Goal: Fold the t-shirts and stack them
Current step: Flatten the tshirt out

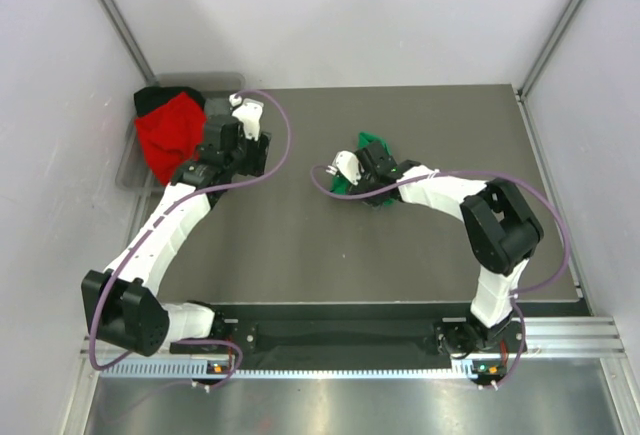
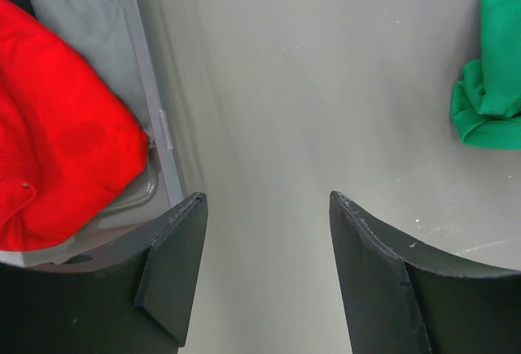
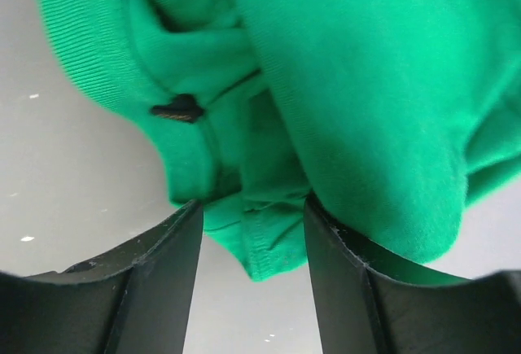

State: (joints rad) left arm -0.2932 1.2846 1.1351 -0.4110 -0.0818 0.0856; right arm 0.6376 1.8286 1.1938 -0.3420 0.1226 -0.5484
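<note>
The green t-shirt [image 1: 372, 142] lies crumpled on the table right of centre; it also shows in the right wrist view [image 3: 366, 85] and at the right edge of the left wrist view [image 2: 492, 61]. My right gripper [image 1: 352, 177] [image 3: 248, 216] is open, its jaws on either side of a hanging hem fold of that shirt. The red t-shirt [image 1: 170, 135] [image 2: 57, 126] drapes over the grey bin [image 1: 128, 167] at the far left, with the black t-shirt [image 1: 160, 98] peeking out behind it. My left gripper [image 1: 245, 120] [image 2: 269, 207] is open and empty over bare table beside the bin.
The bin's rim [image 2: 146, 85] runs just left of my left gripper's fingers. Grey walls close in the table on the left, back and right. A metal rail runs along the near edge by the arm bases.
</note>
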